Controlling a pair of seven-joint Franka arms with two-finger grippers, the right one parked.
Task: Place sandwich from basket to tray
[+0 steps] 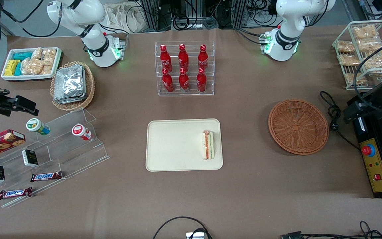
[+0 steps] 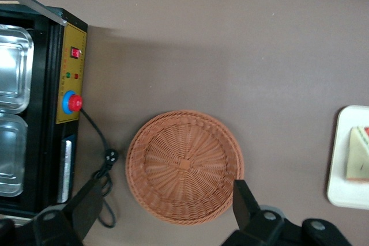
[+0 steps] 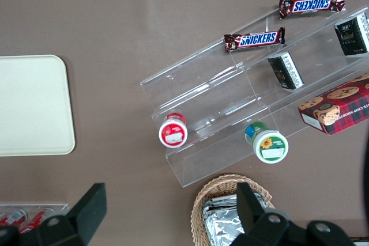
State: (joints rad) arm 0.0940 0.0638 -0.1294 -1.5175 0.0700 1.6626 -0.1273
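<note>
In the front view, the tray [image 1: 177, 146] lies in the middle of the desk, a little nearer to the front edge than to the edge where the arm bases stand. The sandwich [image 1: 208, 144] rests on the tray, close to the short rim that faces the working arm's end. The basket [image 1: 298, 126] sits on the desk well apart from the tray, toward the working arm's end, and nothing is inside it. A black cable [image 1: 334, 117] lies just beside the basket. The rack of red bottles [image 1: 184, 68] stands farther from the camera than the tray.

In the left wrist view, the gripper [image 2: 167, 214] hangs above the basket [image 2: 184, 165], near its rim, and touches nothing. The jaws stand wide and hold nothing; one finger [image 2: 245, 205] shows over the basket's rim. The sandwich [image 2: 358, 155] is seen on the tray [image 2: 340, 165]. A black box with a red button [image 2: 72, 103] stands beside the basket.

In the right wrist view, one short end of the tray [image 3: 31, 105] shows beside a clear stepped stand [image 3: 242, 90] with snack bars
</note>
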